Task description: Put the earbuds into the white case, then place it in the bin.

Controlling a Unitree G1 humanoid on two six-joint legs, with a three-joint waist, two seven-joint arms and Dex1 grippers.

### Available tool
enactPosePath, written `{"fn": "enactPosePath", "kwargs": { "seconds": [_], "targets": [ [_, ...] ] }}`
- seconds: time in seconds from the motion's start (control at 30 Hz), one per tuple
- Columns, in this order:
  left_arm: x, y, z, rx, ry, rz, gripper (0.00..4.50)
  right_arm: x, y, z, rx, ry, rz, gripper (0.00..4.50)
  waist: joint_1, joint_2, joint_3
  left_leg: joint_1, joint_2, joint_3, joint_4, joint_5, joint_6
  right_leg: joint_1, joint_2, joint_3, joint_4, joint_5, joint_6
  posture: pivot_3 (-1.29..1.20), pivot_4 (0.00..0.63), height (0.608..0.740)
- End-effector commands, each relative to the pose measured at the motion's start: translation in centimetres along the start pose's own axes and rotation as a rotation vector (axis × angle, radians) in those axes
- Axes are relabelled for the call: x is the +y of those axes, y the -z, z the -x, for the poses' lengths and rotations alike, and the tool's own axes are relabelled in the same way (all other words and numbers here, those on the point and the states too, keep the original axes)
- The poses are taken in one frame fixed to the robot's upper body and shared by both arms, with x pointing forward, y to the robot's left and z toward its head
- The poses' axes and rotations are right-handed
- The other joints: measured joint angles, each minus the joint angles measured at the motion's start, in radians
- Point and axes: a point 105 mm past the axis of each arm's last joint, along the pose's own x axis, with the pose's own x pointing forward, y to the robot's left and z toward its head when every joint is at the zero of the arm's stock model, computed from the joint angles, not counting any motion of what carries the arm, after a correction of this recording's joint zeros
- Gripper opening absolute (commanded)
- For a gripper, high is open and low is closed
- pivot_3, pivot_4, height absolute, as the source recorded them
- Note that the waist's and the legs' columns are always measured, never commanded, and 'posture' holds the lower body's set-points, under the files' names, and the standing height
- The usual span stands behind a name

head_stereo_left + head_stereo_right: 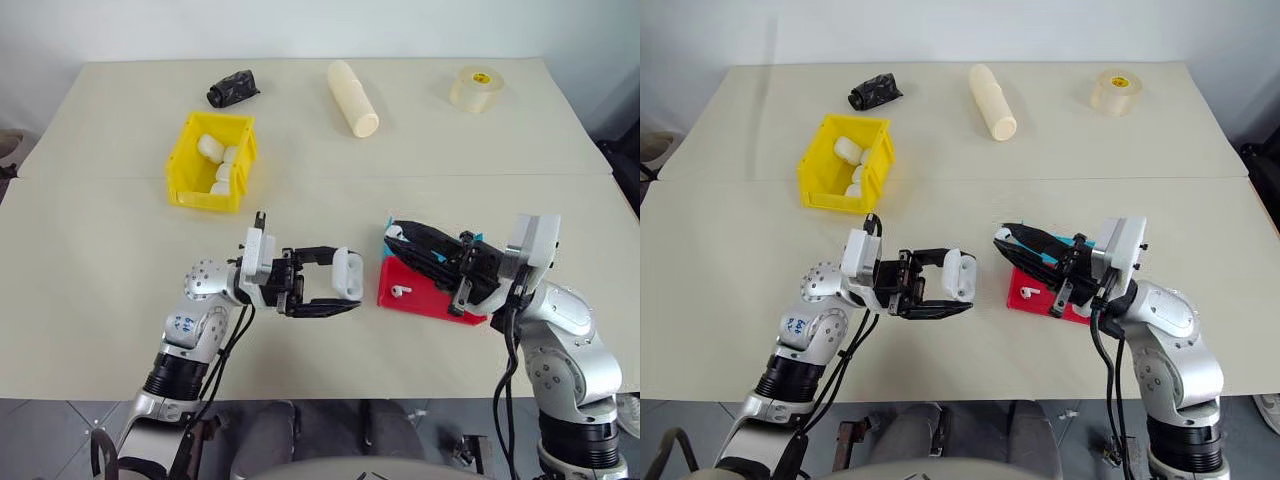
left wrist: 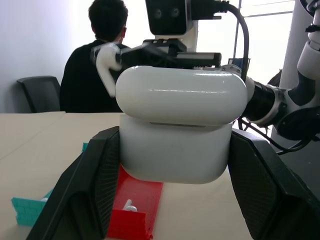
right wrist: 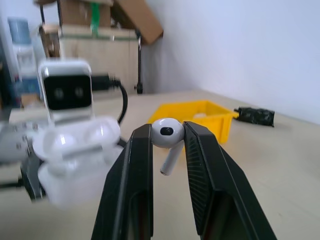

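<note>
Left gripper (image 1: 345, 290) clamping open case (image 1: 348, 273) above table; right gripper (image 3: 168, 137) pinching earbud (image 3: 165, 134) just beside it. Best lowered stem-first into an empty well, slowly, then released.

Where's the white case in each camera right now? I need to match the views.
Left eye: white case in left gripper, centre.
Right eye: same, centre.
Left wrist: close up.
Right wrist: lid open, beside the pinched earbud.
Shared landmark, except in left wrist: the yellow bin.
</note>
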Motion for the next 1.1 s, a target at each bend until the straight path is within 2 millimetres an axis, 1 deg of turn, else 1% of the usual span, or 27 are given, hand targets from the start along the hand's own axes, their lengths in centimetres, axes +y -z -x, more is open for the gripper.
{"fn": "enactPosePath", "kwargs": {
  "seconds": [0.03,0.27,0.43,0.53,0.8,1.1],
  "targets": [
    [0.2,-1.2,-0.5,-0.047,0.023,-0.015,2.81,1.2,-0.8,-0.5,-0.075,-0.03,-0.003,0.52,0.001,0.0,0.0,0.0,0.0,0.0,0.0,0.0,0.0,0.0,0.0,0.0,0.0,0.0,0.0,0.0,0.15,0.74],
    [0.1,-1.4,-0.6,-0.05,0.036,0.02,2.81,2.2,-0.1,-0.6,-0.095,-0.066,-0.043,0.52,0.0,0.0,0.0,0.0,0.0,0.0,0.0,0.0,0.0,0.0,0.0,0.0,0.0,0.0,0.0,0.0,0.15,0.74],
    [0.0,-1.6,-0.7,-0.05,0.039,0.031,2.81,2.5,0.2,-0.6,-0.093,-0.086,-0.048,0.52,-0.001,0.0,0.0,0.0,0.0,0.0,0.0,0.0,0.0,0.0,0.001,0.0,0.0,0.0,0.0,0.0,0.15,0.74],
    [-0.1,-1.6,-0.7,-0.049,0.046,0.034,2.81,2.6,0.3,-0.7,-0.096,-0.091,-0.049,0.52,-0.001,0.0,0.0,0.0,0.0,0.0,0.0,0.0,0.0,0.0,0.001,0.0,0.0,0.0,0.0,0.0,0.15,0.74],
    [-0.4,-1.6,-0.9,-0.048,0.069,0.039,2.81,2.6,1.4,-1.1,-0.084,-0.102,-0.058,0.52,-0.001,0.0,0.0,0.0,0.0,0.0,0.0,0.0,0.0,0.0,0.0,0.0,0.0,0.0,0.0,0.0,0.15,0.74],
    [-0.6,-1.6,-1.0,-0.05,0.083,0.038,2.81,2.1,2.2,-1.3,-0.059,-0.099,-0.042,0.52,-0.001,0.0,0.0,0.0,0.0,0.0,-0.001,0.0,0.0,0.0,0.0,0.0,0.0,0.0,0.0,0.0,0.15,0.74]
  ]
}}
